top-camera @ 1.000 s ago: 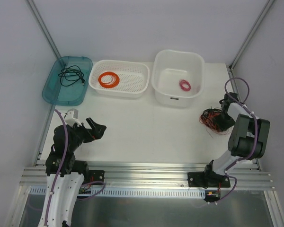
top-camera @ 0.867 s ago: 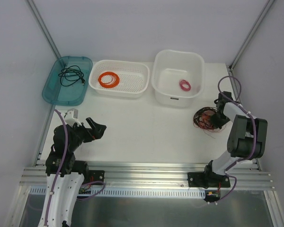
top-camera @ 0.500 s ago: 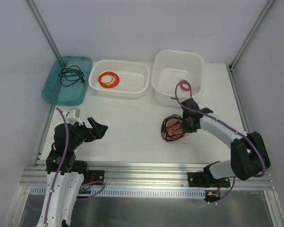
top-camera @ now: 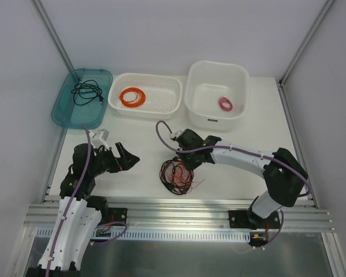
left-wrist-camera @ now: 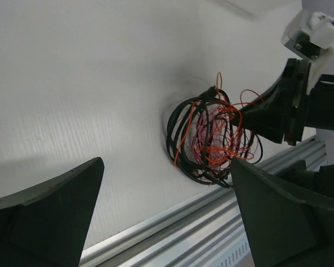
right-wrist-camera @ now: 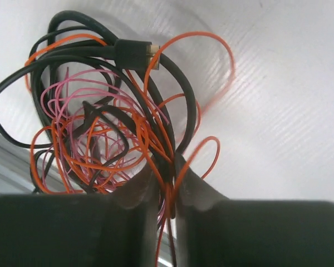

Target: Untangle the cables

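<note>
- The right gripper point(top-camera: 183, 162) has its jaws pressed nearly together, pinching a few orange and black strands of the cables point(top-camera: 176, 175)
- The rest of the tangle spreads out just ahead of those jaws over the table point(top-camera: 144, 130), with black loops outermost and orange and pink threads crossing inside
- A black plug point(right-wrist-camera: 133, 53) with a metal tip sits on the side of the tangle farthest from the pinching jaws
- The left gripper point(top-camera: 128, 156) has its jaws spread wide with nothing between them; the tangle lies ahead of them, apart, and shows through their gap in the left wrist view
- Well beyond both pairs of jaws, at the far side of the table, stand a teal tray point(top-camera: 63, 111) holding a black cable point(top-camera: 86, 91), a white basket point(top-camera: 172, 103) holding an orange coil point(top-camera: 132, 96), and a white tub point(top-camera: 197, 108) holding a pink coil point(top-camera: 225, 104)
</note>
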### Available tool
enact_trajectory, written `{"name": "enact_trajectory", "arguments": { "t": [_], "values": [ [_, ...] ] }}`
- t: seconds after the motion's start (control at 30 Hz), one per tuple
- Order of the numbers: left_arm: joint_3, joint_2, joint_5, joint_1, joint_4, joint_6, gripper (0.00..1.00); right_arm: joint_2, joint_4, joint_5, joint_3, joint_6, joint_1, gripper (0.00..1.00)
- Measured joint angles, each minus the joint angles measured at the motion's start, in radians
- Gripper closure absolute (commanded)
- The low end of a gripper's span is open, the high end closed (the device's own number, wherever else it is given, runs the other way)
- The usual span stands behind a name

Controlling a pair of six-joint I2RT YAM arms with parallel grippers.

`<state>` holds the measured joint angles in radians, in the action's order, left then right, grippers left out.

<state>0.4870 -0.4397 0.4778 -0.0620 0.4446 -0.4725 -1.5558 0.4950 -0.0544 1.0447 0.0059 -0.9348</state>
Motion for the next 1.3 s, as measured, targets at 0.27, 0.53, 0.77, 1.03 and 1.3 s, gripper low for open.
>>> {"name": "enact_trajectory", "arguments": {
  "t": [0.27,0.53,0.77,1.03,1.3],
  "values": [
    [-0.013,-0.139,-0.047,-0.274,-0.068,-0.079,0.03,-0.061,0.025,0.011,0.04,-0.088,0.002,0.17],
    [0.051,-0.422,-0.277,-0.574,-0.146,-0.184,0.09,0.257,0.019,-0.116,-0.028,0.014,0.002,0.16],
    [0.196,-0.698,-0.486,-0.737,-0.18,-0.225,0.29,0.531,-0.094,-0.192,-0.283,0.224,0.002,0.16],
    [0.255,-0.848,-0.601,-0.792,-0.186,-0.237,0.56,0.556,-0.233,-0.201,-0.454,0.394,0.002,0.17],
    [0.327,-0.951,-0.648,-0.862,-0.192,-0.242,0.91,0.395,-0.394,-0.193,-0.454,0.466,0.003,0.18]
  ]
}}
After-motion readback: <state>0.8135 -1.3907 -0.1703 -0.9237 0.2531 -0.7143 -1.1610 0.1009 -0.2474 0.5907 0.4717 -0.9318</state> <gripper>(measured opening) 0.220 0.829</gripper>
